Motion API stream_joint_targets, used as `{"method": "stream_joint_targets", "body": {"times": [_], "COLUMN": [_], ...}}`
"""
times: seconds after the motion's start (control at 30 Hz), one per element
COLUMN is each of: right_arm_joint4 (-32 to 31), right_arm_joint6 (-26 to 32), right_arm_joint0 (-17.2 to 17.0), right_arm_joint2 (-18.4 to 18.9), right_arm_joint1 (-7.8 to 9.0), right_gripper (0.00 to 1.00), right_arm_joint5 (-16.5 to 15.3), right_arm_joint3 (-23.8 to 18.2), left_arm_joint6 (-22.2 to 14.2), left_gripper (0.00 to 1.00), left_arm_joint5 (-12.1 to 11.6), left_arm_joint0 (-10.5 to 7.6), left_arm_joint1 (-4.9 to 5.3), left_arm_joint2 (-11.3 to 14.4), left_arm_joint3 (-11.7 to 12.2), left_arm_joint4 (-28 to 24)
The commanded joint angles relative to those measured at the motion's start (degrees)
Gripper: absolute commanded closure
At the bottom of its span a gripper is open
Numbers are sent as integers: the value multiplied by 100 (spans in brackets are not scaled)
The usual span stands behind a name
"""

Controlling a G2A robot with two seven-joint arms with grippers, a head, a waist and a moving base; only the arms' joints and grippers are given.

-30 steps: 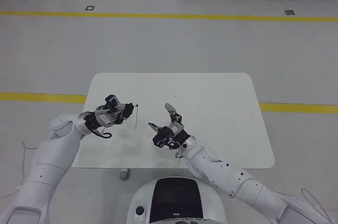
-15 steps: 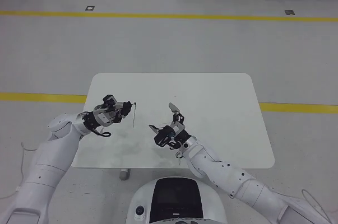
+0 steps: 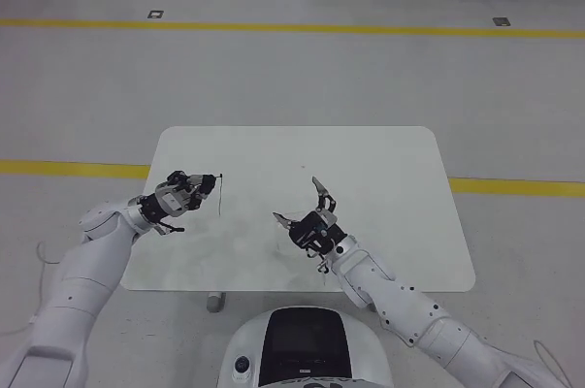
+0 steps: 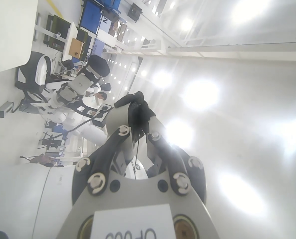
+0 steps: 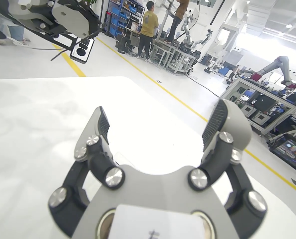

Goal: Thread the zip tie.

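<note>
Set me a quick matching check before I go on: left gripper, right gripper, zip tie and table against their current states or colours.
Things:
1. left gripper
2. right gripper
3. zip tie
4. table

States:
A. white, under both arms
B. open, holding nothing
C. shut on a thin strap
D. black and thin, held off the tabletop

Pairs: 1-C; 2-B; 3-D; 4-A
</note>
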Motion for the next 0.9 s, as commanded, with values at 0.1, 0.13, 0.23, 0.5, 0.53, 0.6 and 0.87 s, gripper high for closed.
{"method": "stream_joint_targets", "body": {"times": [0.1, 0.13, 0.23, 0.5, 0.53, 0.6, 0.87], "right_arm_joint4": [0, 0, 83, 598, 657, 758, 782], "right_arm_joint6": [2, 2, 21, -280, -331, -435, -449], "right_arm_joint0": [1, 1, -46, -351, -394, -494, -547], "right_arm_joint2": [-2, -2, 94, 654, 722, 845, 912], "right_arm_joint1": [0, 0, -9, 20, 25, 33, 38], "right_gripper": [0, 0, 0, 0, 0, 0, 0], "right_arm_joint5": [2, 2, -46, -207, -219, -270, -330], "right_arm_joint3": [0, 0, -31, -90, -109, -164, -191], "left_arm_joint6": [-4, -4, 192, 161, 159, 160, 134], "left_gripper": [100, 100, 100, 100, 100, 100, 100], "left_arm_joint5": [-2, -2, 0, 13, 9, -5, -16], "left_arm_joint0": [0, 0, 62, 86, 84, 77, 72], "left_arm_joint1": [0, 0, -10, 21, 22, 25, 28], "left_arm_joint2": [0, 0, 4, -49, -54, -60, -63], "left_arm_joint3": [-1, -1, -79, -32, -22, -7, -13], "left_arm_joint4": [2, 2, -70, -26, -26, -24, -12]}}
